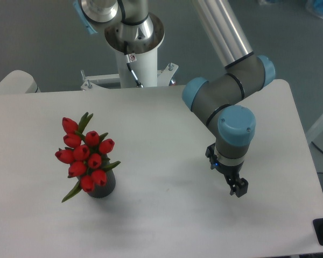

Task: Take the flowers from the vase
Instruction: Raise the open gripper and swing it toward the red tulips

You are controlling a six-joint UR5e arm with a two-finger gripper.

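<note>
A tight bunch of red tulip flowers [85, 154] with green leaves stands in a short dark vase [105, 188] on the left part of the white table [161, 118]. Most of the vase is hidden behind the buds. My gripper [238, 187] hangs over the right part of the table, far to the right of the flowers, pointing down. Its black fingers are wide apart with nothing between them, but the gap is not clear from this angle.
The arm's white base column [133, 48] rises behind the table's far edge. The table's right edge [307, 156] lies close to my gripper.
</note>
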